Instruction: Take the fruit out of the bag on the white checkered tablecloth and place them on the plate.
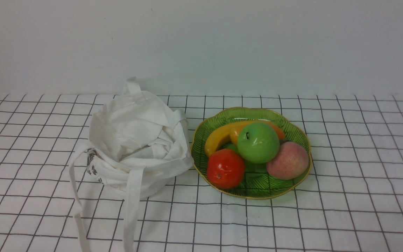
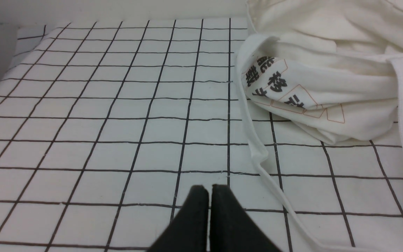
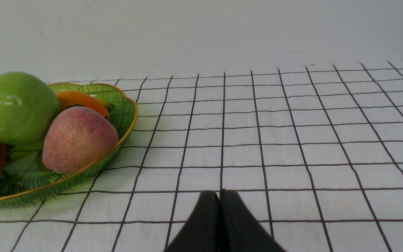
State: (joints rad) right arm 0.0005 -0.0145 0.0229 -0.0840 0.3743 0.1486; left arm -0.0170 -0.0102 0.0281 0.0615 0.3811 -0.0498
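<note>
The green apple (image 1: 258,142) sits on the green gold-rimmed plate (image 1: 294,131), on top of the other fruit; it also shows in the right wrist view (image 3: 16,106) on the plate (image 3: 126,112). The white cloth bag (image 1: 136,140) lies crumpled left of the plate on the checkered tablecloth (image 1: 345,175), straps trailing forward; it shows in the left wrist view (image 2: 327,70). My left gripper (image 2: 210,189) is shut and empty, low over the cloth beside a strap. My right gripper (image 3: 219,194) is shut and empty, right of the plate. Neither gripper shows in the front view.
A red-orange tangerine (image 1: 225,168), a pink peach (image 1: 288,160) and a yellow-orange banana (image 1: 222,134) share the plate. A long bag strap (image 2: 257,154) runs over the cloth close to my left gripper. A pale wall stands behind the table.
</note>
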